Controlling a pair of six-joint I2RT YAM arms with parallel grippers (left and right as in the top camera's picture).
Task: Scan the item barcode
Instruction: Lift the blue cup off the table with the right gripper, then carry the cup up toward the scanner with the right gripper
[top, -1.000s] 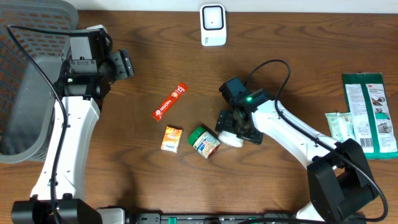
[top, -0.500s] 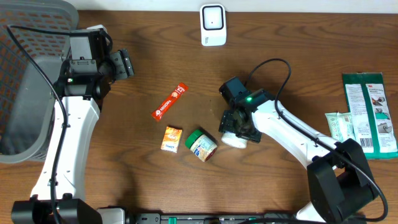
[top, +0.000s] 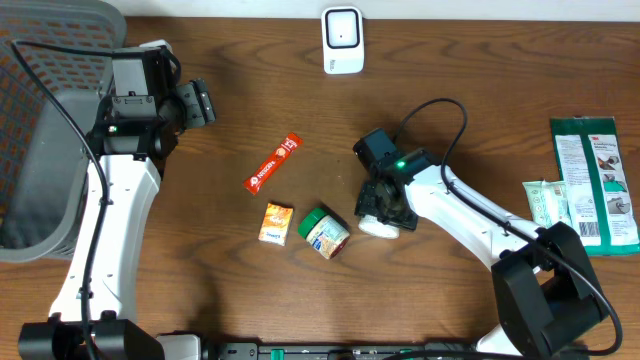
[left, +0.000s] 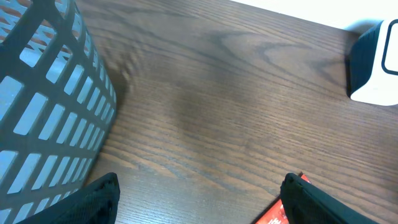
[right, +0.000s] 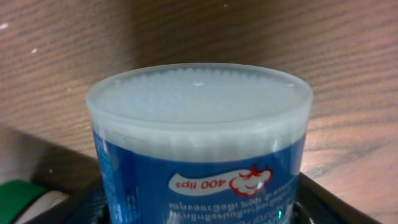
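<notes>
Cotton-swab tub (top: 378, 228) under the right gripper (top: 385, 204), centre-right of the table (top: 480, 90).

The right arm reaches in from the lower right of the overhead view, its elbow bent and its wrist pitched down over the tub. Only a white edge of the tub shows there. In the right wrist view the tub fills the frame, with its white lid toward the camera and its blue label reading upside down. Dark fingers (right: 339, 202) flank it at the lower corners, cut off by the frame, and I cannot tell whether they press on it. The left arm stretches up the left side beside the grey basket (top: 40, 150). The left gripper (left: 202, 202) hangs over bare wood, fingers spread with nothing between them. The white scanner (top: 342, 40) stands at top centre, well apart from the tub.
</notes>
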